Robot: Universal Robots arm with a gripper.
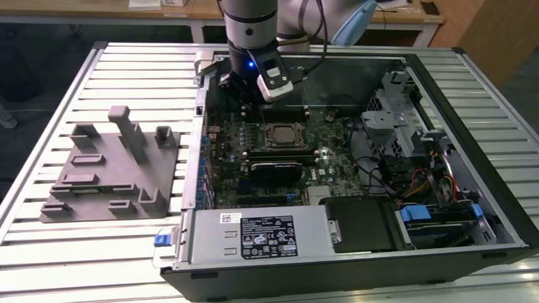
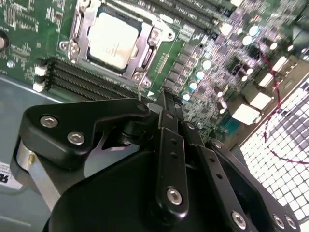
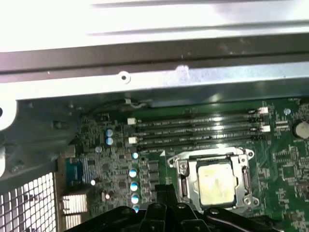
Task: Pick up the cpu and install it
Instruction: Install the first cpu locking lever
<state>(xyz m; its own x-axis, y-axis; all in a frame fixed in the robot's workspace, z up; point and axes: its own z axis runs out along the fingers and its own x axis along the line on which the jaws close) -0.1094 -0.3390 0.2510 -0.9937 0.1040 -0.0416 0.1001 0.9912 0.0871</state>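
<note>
Hovering over the green board (image 2: 19, 24), the black pincer (image 2: 161, 96) is pressed together near the flat square silver-topped cpu (image 2: 113, 38).

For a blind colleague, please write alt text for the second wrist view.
The silver-topped cpu sits in its socket on the green motherboard. The black gripper is in front, apart from the cpu, near the memory slots.

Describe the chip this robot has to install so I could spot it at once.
Find the open black computer case on the slatted metal table, then its green motherboard. Beside the long black memory slots sits a silver metal socket frame; inside it lies the small flat square chip, the board's only plain pale silver-grey square.
</note>
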